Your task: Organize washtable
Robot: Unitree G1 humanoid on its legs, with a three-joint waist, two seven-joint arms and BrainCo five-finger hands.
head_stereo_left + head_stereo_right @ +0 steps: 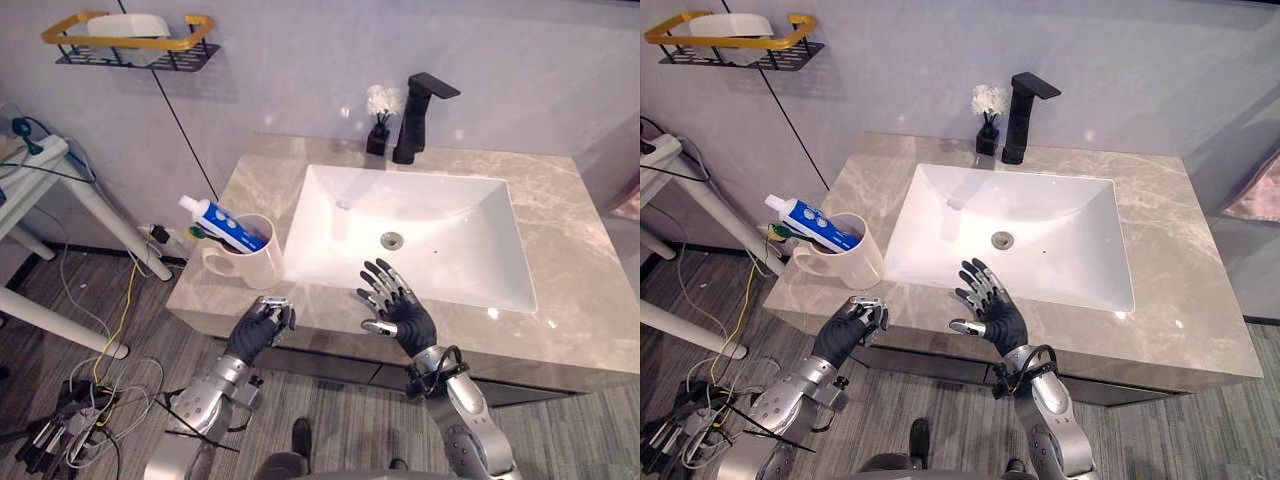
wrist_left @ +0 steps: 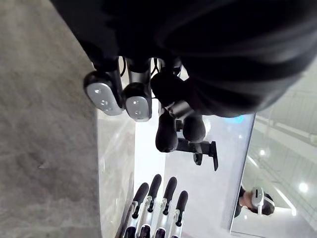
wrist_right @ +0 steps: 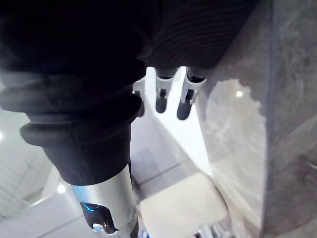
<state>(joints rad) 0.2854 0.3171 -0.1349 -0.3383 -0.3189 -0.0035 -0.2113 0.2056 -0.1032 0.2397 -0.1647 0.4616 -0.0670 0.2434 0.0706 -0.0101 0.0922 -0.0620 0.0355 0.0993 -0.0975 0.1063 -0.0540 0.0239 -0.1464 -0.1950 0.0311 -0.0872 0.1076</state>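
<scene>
A cream mug (image 1: pixel 248 265) stands on the marble countertop (image 1: pixel 560 210) at the front left, left of the white sink (image 1: pixel 450 245). A blue and white toothpaste tube (image 1: pixel 222 224) leans out of the mug to the left. My left hand (image 1: pixel 260 330) hovers at the counter's front edge just below the mug, its fingers (image 2: pixel 137 101) curled and holding nothing. My right hand (image 1: pixel 402 308) is over the sink's front rim with its fingers (image 3: pixel 184 101) straight and spread. The mug (image 3: pixel 181 206) also appears in the right wrist view.
A black faucet (image 1: pixel 418 115) and a small black vase of white flowers (image 1: pixel 380 125) stand behind the sink. A black wall shelf with a yellow rail (image 1: pixel 130 42) holds a white object at the upper left. A white stand (image 1: pixel 45 175) and cables are left of the counter.
</scene>
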